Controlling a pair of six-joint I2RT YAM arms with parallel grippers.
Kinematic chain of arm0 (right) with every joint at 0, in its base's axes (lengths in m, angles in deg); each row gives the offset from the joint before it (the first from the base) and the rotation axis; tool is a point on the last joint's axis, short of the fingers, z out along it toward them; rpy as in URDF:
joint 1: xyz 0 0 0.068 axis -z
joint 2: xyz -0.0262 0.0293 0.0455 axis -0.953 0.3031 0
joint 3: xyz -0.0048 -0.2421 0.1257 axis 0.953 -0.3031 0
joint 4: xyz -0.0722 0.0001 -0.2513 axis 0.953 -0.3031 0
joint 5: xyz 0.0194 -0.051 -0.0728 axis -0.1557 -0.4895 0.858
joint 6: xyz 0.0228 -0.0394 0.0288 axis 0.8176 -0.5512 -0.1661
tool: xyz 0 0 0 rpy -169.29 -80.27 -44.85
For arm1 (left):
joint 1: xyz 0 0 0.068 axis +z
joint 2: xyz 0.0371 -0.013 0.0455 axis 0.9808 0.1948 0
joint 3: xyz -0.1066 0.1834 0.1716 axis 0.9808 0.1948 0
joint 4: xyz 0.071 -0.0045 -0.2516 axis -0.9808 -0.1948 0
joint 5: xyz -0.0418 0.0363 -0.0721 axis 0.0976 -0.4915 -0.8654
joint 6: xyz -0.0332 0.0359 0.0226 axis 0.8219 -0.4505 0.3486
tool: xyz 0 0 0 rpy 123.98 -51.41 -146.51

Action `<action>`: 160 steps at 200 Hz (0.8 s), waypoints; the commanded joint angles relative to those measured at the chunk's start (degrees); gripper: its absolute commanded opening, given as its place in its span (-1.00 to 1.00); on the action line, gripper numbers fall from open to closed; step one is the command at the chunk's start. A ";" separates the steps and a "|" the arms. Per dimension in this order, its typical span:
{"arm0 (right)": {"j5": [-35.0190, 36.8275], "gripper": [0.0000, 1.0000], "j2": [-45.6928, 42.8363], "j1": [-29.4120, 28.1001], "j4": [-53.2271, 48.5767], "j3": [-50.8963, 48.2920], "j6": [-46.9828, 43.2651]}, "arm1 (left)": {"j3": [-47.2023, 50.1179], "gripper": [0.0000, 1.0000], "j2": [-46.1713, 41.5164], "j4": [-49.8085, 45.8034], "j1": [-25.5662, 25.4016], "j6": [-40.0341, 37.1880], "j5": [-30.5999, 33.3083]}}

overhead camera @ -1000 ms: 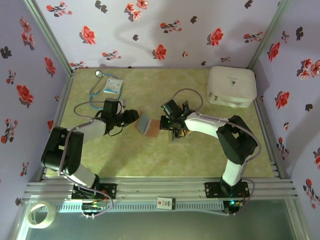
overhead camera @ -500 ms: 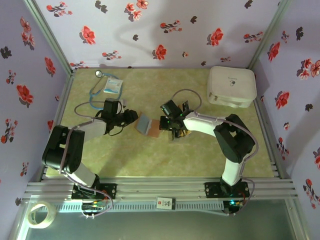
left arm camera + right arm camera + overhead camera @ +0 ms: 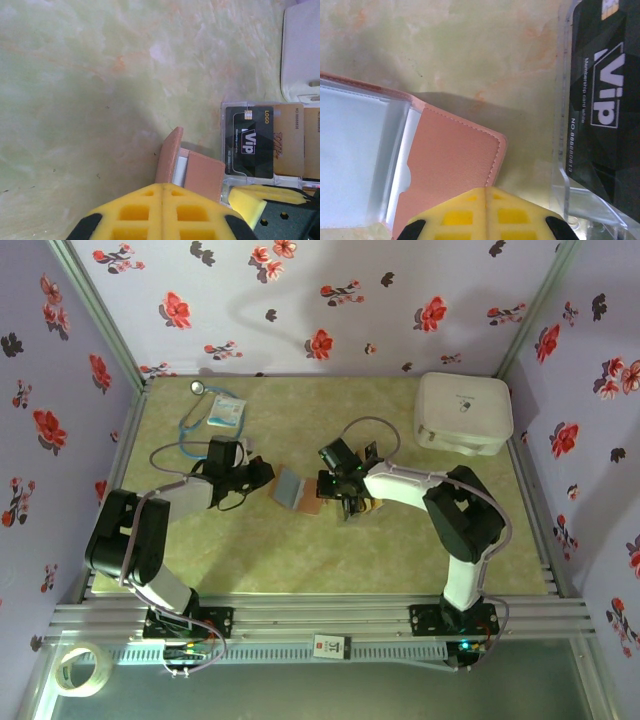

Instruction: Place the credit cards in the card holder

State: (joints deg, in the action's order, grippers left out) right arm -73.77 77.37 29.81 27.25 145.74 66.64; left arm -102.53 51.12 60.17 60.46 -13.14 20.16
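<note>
Right claw (image 3: pixel 487 201) is closed above card holder (image 3: pixel 451 157).

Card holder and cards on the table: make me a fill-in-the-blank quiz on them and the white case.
1. The black rectangular card in the clear plastic tray bears the word ____.
2. The reddish-brown leather card holder is ____, so its clear inner pocket shows.
3. In the top view, the white rounded case sits at the far ____ corner of the marbled table.

Missing words: VIP; open; right.
</note>
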 commanded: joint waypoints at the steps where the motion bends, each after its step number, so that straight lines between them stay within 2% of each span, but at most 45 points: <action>1: -0.47 -1.00 1.53 -0.43 0.97 1.47 -0.66 | -0.29 -1.00 -1.85 0.44 0.32 -0.40 -1.70; 72: -2.29 -1.00 5.29 -1.48 2.37 4.61 0.20 | 3.91 -1.00 -9.33 2.44 -0.02 2.04 -2.83; 83: -2.22 -1.00 5.48 -1.42 2.40 4.52 0.29 | 3.41 -0.47 -9.31 0.62 0.01 0.84 -2.22; 105: -2.02 -1.00 5.47 -1.49 2.36 4.17 0.19 | 2.58 0.10 -9.52 -2.90 0.05 -1.79 0.36; 123: -1.94 -1.00 5.54 -1.49 2.53 3.85 0.26 | 0.90 0.17 -8.67 -6.14 0.04 -4.40 1.85; 160: -1.85 -1.00 5.62 -1.49 2.68 3.31 0.36 | -1.32 0.12 -5.94 -8.41 0.11 -6.70 1.77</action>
State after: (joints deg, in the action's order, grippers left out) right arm -75.84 81.94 28.52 29.61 148.95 66.69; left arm -101.22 43.40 54.59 60.44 -16.29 21.06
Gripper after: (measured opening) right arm 0.039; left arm 0.570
